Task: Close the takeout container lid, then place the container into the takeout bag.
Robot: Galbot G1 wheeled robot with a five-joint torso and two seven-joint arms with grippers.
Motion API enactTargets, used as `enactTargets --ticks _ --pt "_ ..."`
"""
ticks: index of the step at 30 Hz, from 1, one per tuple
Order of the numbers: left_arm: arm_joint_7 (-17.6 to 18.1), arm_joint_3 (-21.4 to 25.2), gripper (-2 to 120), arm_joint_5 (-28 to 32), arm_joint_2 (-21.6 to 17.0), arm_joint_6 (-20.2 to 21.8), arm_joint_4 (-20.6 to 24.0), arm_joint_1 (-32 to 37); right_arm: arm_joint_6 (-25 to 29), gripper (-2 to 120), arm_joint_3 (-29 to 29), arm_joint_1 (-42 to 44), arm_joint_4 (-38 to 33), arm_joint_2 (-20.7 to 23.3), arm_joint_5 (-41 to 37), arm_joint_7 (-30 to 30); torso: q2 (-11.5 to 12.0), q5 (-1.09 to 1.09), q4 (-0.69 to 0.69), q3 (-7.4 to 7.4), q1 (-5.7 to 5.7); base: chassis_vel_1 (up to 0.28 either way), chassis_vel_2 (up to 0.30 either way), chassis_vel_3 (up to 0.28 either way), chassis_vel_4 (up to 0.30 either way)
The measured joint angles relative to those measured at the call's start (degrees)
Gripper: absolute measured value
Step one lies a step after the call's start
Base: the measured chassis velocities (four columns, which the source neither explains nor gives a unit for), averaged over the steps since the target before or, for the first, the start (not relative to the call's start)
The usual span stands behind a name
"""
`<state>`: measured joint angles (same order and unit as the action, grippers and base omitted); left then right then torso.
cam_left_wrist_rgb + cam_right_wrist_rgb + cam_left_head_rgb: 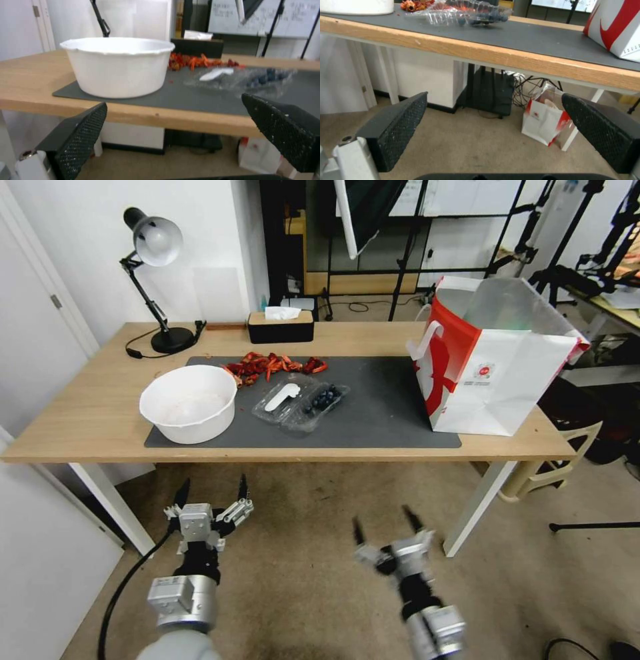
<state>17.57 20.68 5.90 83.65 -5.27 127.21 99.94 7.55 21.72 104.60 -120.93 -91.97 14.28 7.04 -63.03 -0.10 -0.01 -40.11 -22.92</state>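
The takeout container (301, 404) lies open on the dark mat, blueberries in one half (323, 397). Its lid (281, 397) with the white sticker lies flat beside it. It also shows in the left wrist view as the container (246, 78) and in the right wrist view as the container (466, 15). The takeout bag (490, 363) stands upright at the table's right end, mouth open; its side appears as the bag (616, 27). My left gripper (212, 493) and right gripper (385, 523) are held open in front of the table, both empty.
A large white bowl (189, 402) sits left of the container, with red shells (270, 365) behind it. A black tissue box (281, 327) and a desk lamp (157, 280) stand at the back. A small bag (545, 120) stands on the floor under the table.
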Motion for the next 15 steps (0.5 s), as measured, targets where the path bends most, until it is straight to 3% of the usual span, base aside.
enactTargets --ticks 3,15 --pt "0.2 -0.2 100 0.3 -0.1 -0.4 0.0 0.0 0.4 100 -0.2 -0.3 -0.6 -0.1 -0.1 0.1 0.0 0.12 0.02 0.0 0.0 0.0 0.0 0.0 0.0" --pt "-2.1 0.8 100 0.3 -0.9 -0.8 -0.4 0.0 0.3 100 0.1 -0.7 -1.0 -0.4 -0.6 -0.1 0.0 0.13 0.01 0.0 0.0 0.0 0.0 0.0 0.0"
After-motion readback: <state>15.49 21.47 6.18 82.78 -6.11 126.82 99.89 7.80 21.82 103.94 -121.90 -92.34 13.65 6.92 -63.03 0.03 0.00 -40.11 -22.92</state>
